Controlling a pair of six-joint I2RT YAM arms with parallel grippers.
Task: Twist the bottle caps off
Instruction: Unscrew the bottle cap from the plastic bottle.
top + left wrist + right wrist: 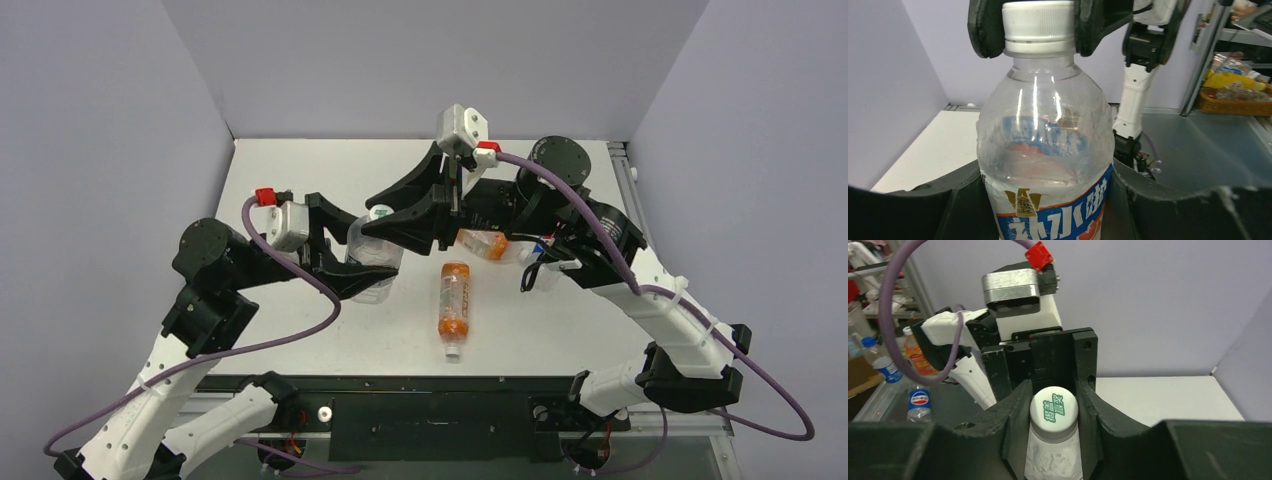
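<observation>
A clear bottle [372, 262] with a blue-and-white label [1048, 210] stands upright between the fingers of my left gripper [362, 268], which is shut on its body. Its white bottle cap [1037, 26] carries a green mark on top [1053, 408]. My right gripper [1053, 410] reaches over from the right and is shut on that cap, one black finger [985, 27] pressing each side. The right gripper [388, 218] sits directly above the left one.
A slim orange bottle [454, 300] with a white cap lies on the white table [300, 170] just right of the held bottle. A wider orange bottle [485, 243] and a blue-capped bottle [545, 247] lie partly hidden under the right arm.
</observation>
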